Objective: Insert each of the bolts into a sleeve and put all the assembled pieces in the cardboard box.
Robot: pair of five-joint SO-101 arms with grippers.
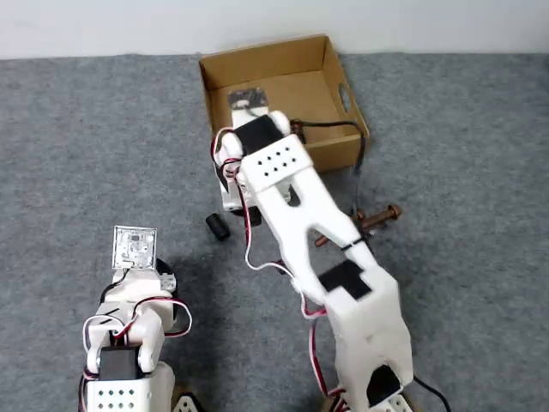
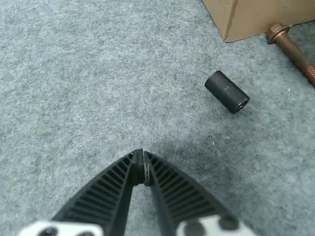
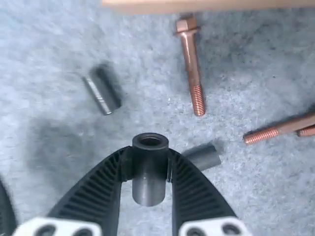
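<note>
My right gripper (image 3: 149,160) is shut on a black sleeve (image 3: 149,184), held upright with its open end up, well above the carpet. Beyond it lie a second sleeve (image 3: 102,89), a third sleeve (image 3: 202,156) beside the finger, a copper bolt (image 3: 191,66) and two more bolts (image 3: 280,129). In the high view this arm (image 1: 292,189) stretches to the front of the cardboard box (image 1: 334,60). My left gripper (image 2: 142,167) is shut on nothing, low over the carpet, short of a black sleeve (image 2: 227,92) and a bolt (image 2: 293,51). That sleeve (image 1: 218,227) lies left of the right arm.
Grey carpet covers the table. The box corner (image 2: 256,17) stands close behind the loose sleeve. Bolts (image 1: 377,219) poke out from under the right arm's right side. The left arm (image 1: 129,326) sits at the near left, with open carpet around it.
</note>
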